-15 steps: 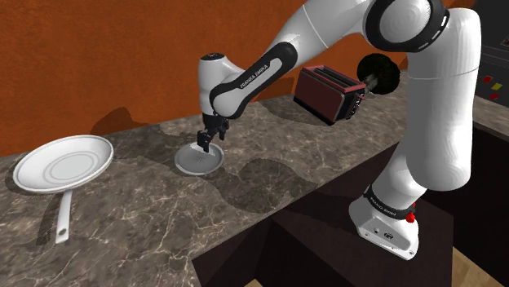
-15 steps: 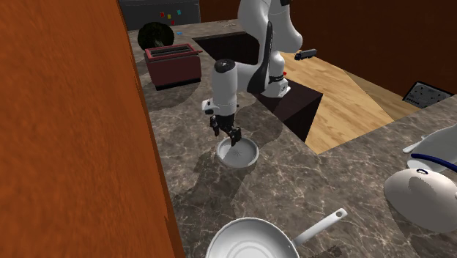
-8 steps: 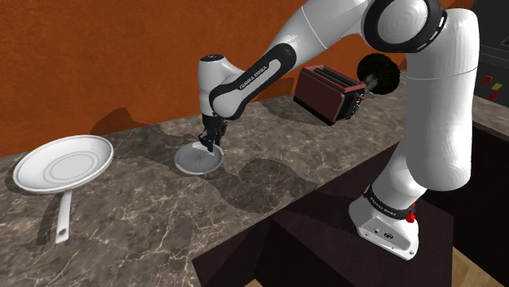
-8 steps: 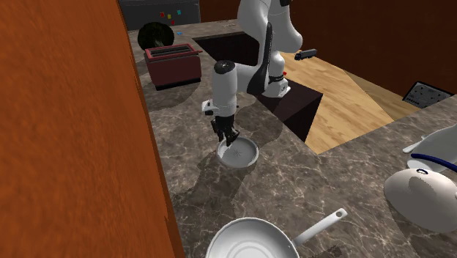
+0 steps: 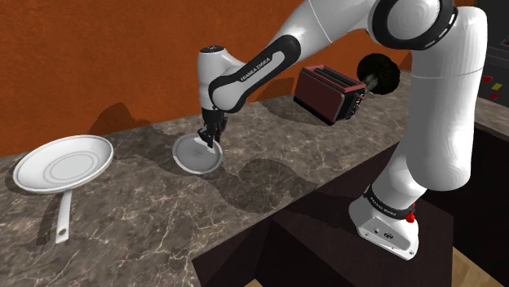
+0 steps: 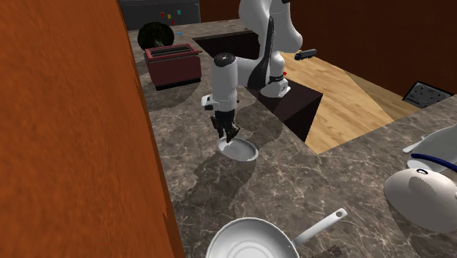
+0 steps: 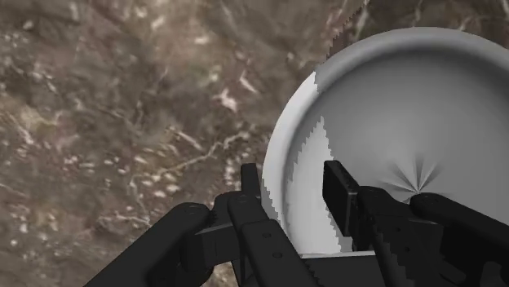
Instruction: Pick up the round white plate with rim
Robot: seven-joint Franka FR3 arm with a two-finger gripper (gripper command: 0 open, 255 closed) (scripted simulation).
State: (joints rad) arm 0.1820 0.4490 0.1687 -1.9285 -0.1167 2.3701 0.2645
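my black pincer [image 5: 211,140] | clamped on rim of round white rimmed plate [image 5: 194,156] | plate tilted over brown marbled counter [image 5: 155,228]

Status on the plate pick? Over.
Black gripper shut on the rim of the round white plate. Plate tilted, seemingly just off the brown marbled counter. White frying pan and dark red toaster stand well apart; nothing in the way.

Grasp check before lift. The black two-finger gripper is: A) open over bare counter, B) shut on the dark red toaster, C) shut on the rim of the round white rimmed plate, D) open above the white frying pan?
C: in the wrist view the black two-finger gripper clasps the rim of the round white rimmed plate, one finger on each side.
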